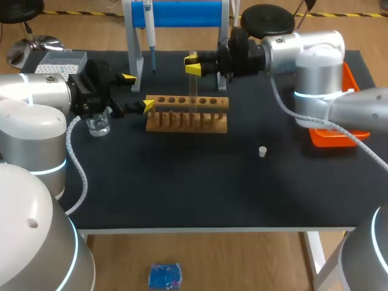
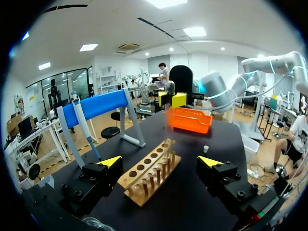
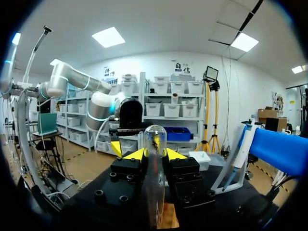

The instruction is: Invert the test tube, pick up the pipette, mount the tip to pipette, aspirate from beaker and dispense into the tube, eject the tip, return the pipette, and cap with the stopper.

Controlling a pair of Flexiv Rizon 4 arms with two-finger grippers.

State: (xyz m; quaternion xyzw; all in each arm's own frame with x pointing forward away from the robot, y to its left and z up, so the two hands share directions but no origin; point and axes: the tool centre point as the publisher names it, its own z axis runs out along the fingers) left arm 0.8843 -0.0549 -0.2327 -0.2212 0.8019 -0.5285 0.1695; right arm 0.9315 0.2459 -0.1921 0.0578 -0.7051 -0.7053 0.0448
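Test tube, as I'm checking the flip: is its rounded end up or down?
Up: the test tube has its domed end above the right gripper.

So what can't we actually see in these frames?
beaker: liquid level, head view; left gripper overlaps it, glass too small.
test tube: lower end, right wrist view; cut off by the bottom edge of the picture.
orange tray: contents, head view; right arm covers it.

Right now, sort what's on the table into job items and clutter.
Job: test tube in right gripper, pipette on blue stand, tip box, beaker, stopper, wooden rack.
Lying about: orange tray, not named in the task.
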